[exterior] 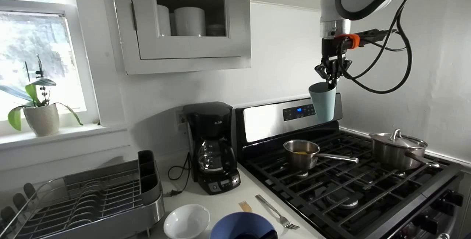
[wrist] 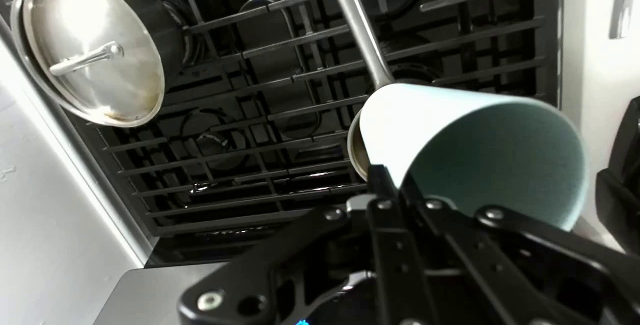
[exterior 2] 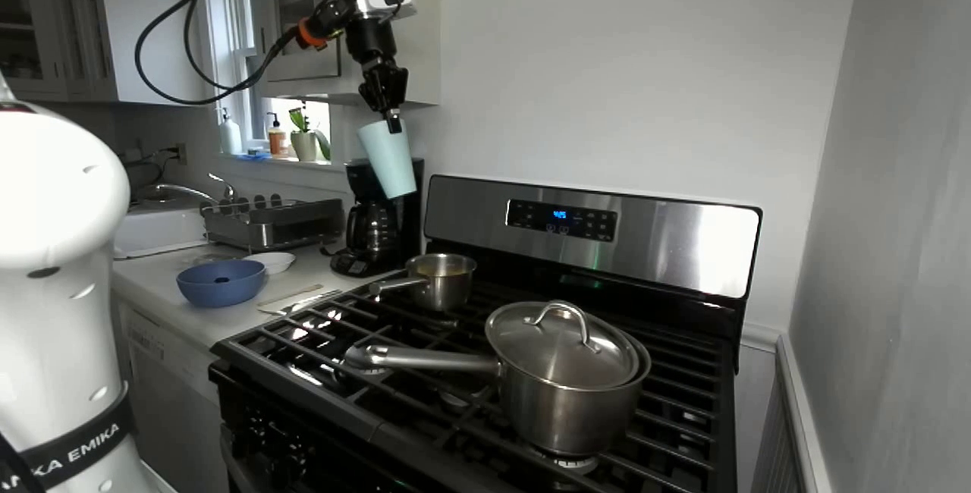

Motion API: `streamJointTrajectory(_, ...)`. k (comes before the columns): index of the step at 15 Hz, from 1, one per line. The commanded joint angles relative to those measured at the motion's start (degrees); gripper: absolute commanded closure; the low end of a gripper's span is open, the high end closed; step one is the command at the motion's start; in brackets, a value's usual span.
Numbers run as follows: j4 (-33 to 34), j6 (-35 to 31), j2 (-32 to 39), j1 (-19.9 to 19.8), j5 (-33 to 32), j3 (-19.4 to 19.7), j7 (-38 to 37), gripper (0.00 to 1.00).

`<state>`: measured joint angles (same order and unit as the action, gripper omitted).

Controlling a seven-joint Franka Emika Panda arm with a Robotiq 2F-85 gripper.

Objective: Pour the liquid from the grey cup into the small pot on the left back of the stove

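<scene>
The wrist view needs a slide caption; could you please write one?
The gripper pinches the grey cup by its rim, the cup partly hiding the small pot on the stove below.

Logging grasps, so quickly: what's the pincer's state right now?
Pincer: closed, holding the pale cup by its rim.

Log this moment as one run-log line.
End effector: shut on grey cup at rim | cup: above stove, slightly tilted, mouth up | small pot: on stove, yellowish contents | pour: none visible

steel pots (exterior: 298,161) 2 | grey cup (exterior: 323,103) 1 | opaque bowls (exterior 2: 216,292) 2 | stove (exterior 2: 667,246) 1 | coffee maker (exterior: 209,128) 1
</scene>
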<state>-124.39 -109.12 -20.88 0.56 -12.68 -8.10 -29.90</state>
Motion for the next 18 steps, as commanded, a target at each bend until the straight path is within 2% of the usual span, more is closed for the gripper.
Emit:
streamJointTrajectory(1, 2.1, -3.2, 3.3, -2.2, -4.2, 1.0, 3.6, 0.99)
streamJointTrajectory(3, 2.2, -6.8, 5.0, -3.6, -8.5, 1.1, 2.7, 0.99)
streamJointTrajectory(6, 2.1, -12.5, 7.4, -5.7, -19.4, 0.0, -2.8, 0.99)
streamJointTrajectory(8, 1.9, -13.4, 8.7, -6.3, -27.8, -1.0, -8.3, 0.99)
streamJointTrajectory(12, 1.6, -7.5, 10.7, -3.8, -41.3, -2.0, -17.6, 0.99)
streamJointTrajectory(18, 2.1, 5.5, 14.1, 2.2, -48.8, -3.8, -23.5, 0.99)
